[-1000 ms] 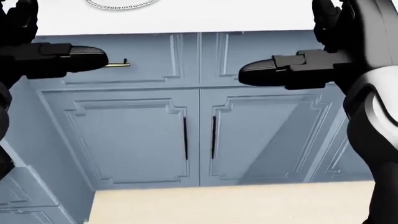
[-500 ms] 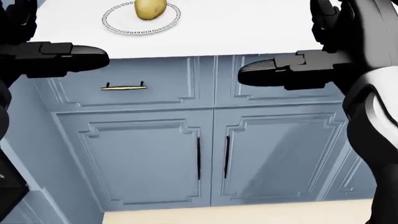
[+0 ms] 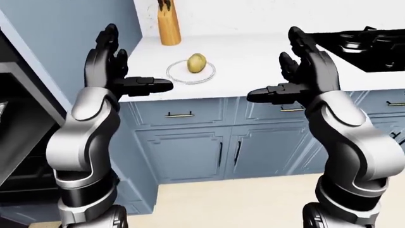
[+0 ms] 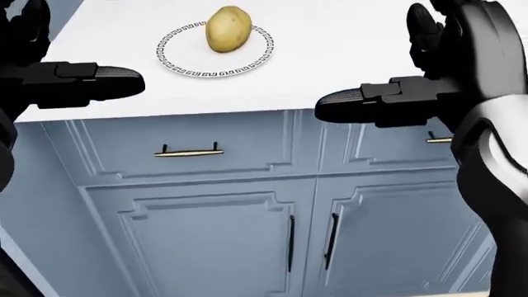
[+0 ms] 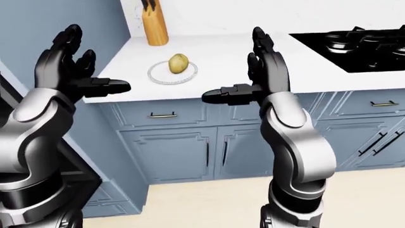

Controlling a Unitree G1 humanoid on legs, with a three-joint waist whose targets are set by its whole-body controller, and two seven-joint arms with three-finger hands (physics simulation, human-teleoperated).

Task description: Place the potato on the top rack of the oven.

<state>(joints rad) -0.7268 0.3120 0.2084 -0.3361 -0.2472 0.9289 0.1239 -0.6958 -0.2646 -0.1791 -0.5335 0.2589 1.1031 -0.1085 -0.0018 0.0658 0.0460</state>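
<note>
left hand raised, spread, right hand likewise

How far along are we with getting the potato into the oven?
Nothing is done yet: the potato sits on its plate on the counter. Both the left hand and right hand are raised, open and empty. Left: reach, grasp the potato, and carry it to the oven's top rack.
</note>
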